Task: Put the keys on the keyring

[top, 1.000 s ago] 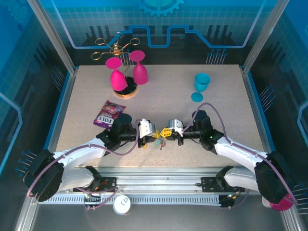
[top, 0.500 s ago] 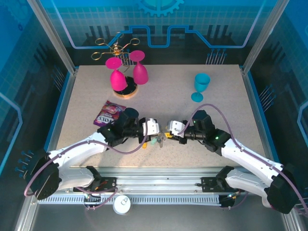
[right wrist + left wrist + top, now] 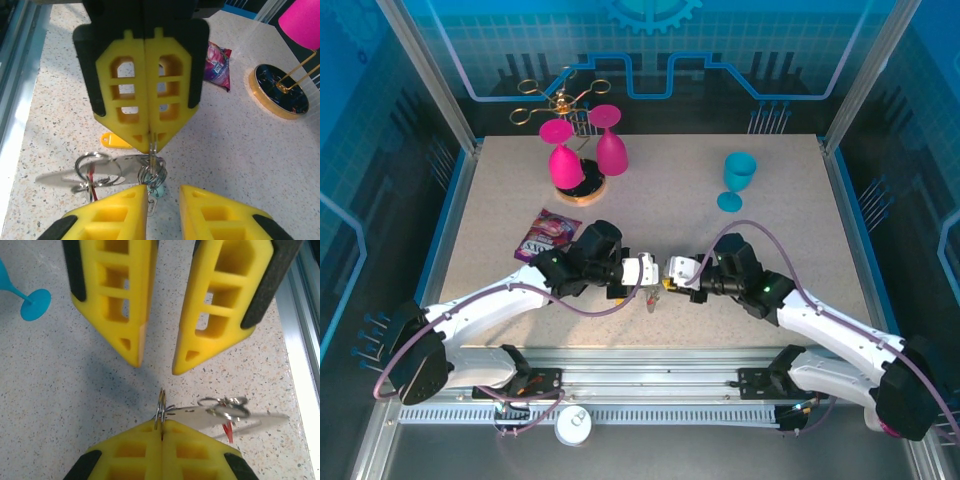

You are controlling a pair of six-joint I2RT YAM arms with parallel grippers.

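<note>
The keyring (image 3: 151, 165) hangs a little above the table (image 3: 770, 230), near its front edge. Its wire ring is pinched between the pressed-together fingers of the left gripper (image 3: 150, 146). The right gripper (image 3: 163, 192) was closed a second ago. Now its fingers stand apart beside the ring, so it has let go. The right wrist view shows the yellow key (image 3: 116, 141) lying loose on the table, and perhaps the teal key (image 3: 159, 191) under the ring. The left wrist view shows the red tag (image 3: 227, 429) better.

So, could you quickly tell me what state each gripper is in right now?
Left gripper: closed, pinching the keyring by a metal ring.
Right gripper: open, holding nothing, facing the keyring.
</note>
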